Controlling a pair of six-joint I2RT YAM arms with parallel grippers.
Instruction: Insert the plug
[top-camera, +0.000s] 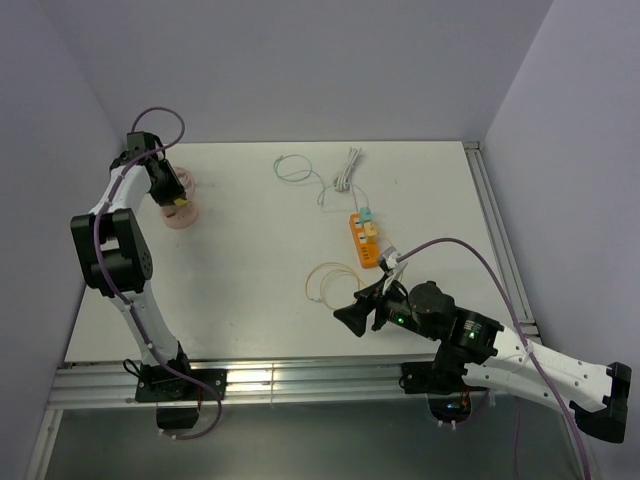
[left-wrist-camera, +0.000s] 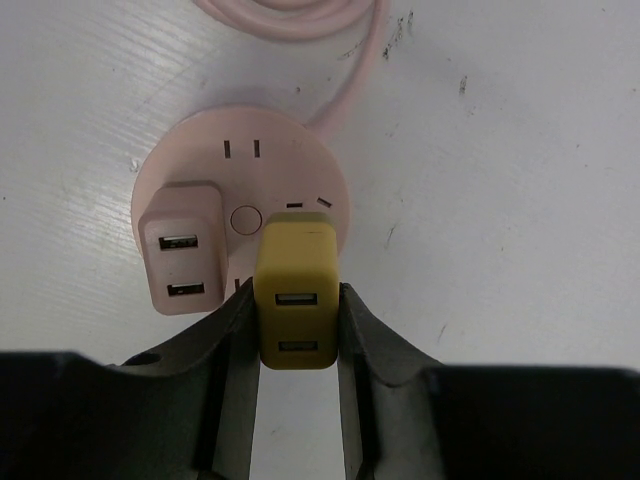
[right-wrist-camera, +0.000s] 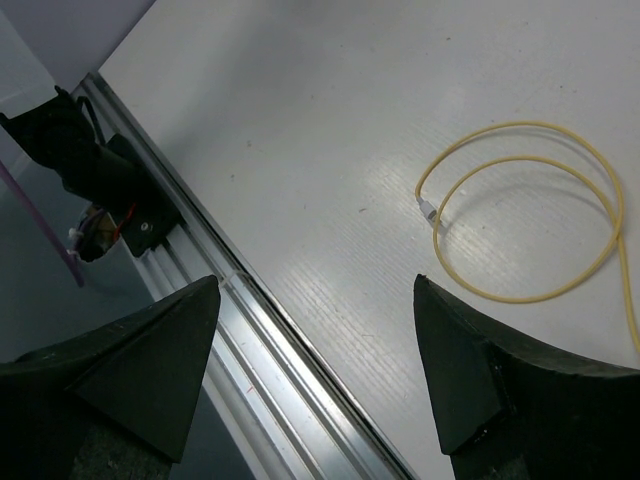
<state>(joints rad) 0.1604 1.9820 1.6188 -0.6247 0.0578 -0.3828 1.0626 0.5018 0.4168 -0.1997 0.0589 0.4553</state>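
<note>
Pinched between the narrowed fingers of the left gripper (left-wrist-camera: 296, 320), the yellow plug (left-wrist-camera: 296, 270) sits at the rim of the round pink socket (left-wrist-camera: 240, 180), far left on the table (top-camera: 250, 250). Beside the plug is a pink adapter (left-wrist-camera: 180, 260). The right gripper (right-wrist-camera: 317, 290) hangs wide open near a yellow cable (right-wrist-camera: 427, 207).

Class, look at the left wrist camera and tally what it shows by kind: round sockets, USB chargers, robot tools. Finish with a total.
Round sockets: 1, the pink socket
USB chargers: 2, the pink charger sitting on the socket, and the yellow charger
Tools: 1, the left tool, closed on the yellow charger
Total: 4
</note>
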